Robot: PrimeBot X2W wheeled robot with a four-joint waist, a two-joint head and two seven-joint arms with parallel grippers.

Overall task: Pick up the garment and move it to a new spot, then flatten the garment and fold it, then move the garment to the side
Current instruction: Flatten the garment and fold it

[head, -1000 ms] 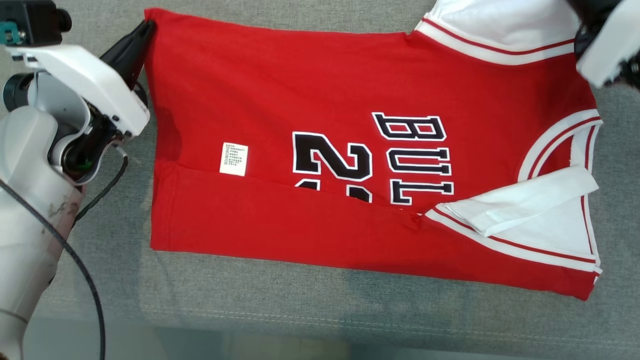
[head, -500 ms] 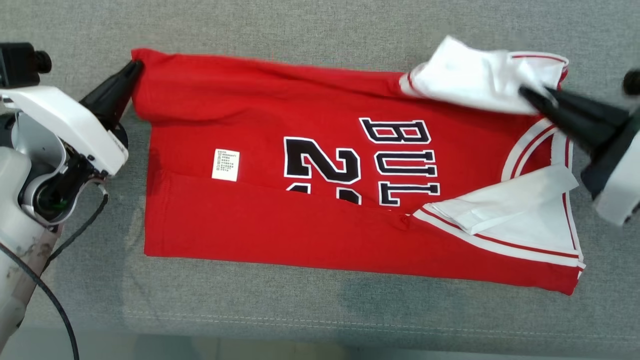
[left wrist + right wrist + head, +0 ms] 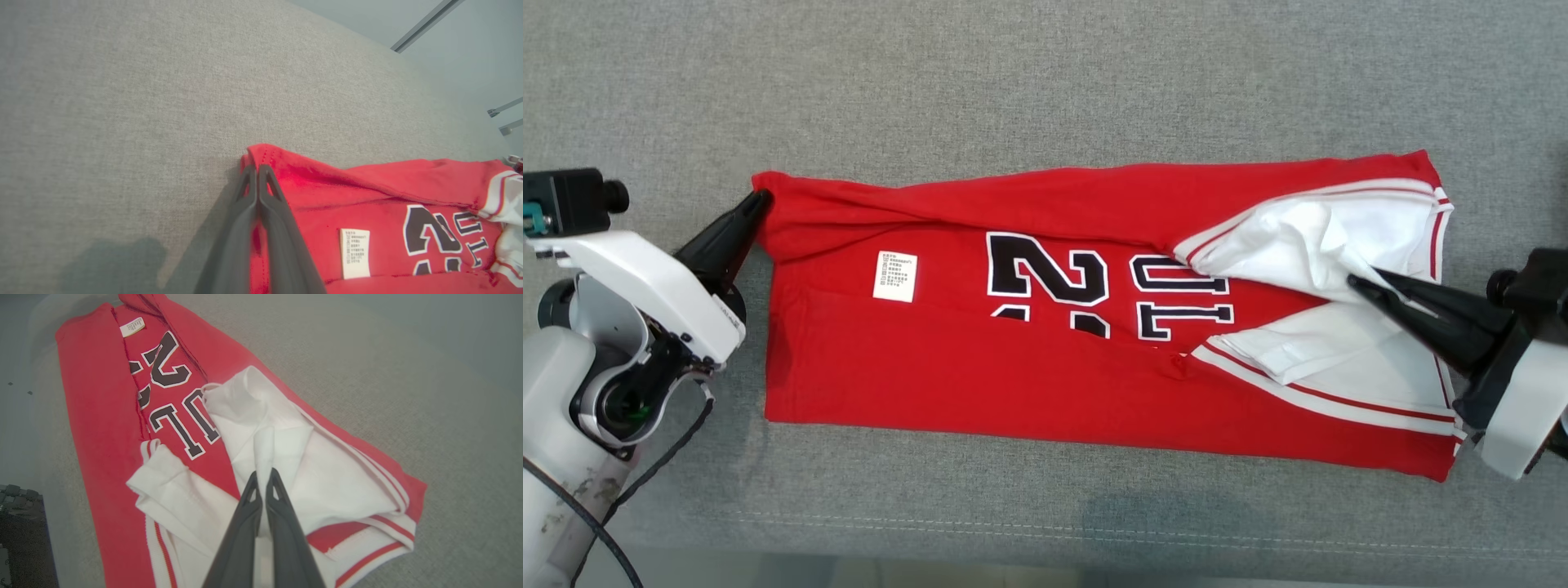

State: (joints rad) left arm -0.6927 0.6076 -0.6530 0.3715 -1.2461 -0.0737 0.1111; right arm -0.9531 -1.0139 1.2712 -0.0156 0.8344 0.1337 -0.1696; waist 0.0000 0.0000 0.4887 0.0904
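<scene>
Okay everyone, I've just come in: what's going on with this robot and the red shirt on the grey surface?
A two-armed robot is folding a red basketball jersey with white sleeves on a grey fabric surface. Its left gripper is shut on the far hem corner; its right gripper is shut on a white sleeve. Both long sides lie turned in over the black print, so folding is under way.

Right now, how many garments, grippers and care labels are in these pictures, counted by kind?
garment: 1
grippers: 2, left gripper and right gripper
care label: 1
Total: 4
</scene>
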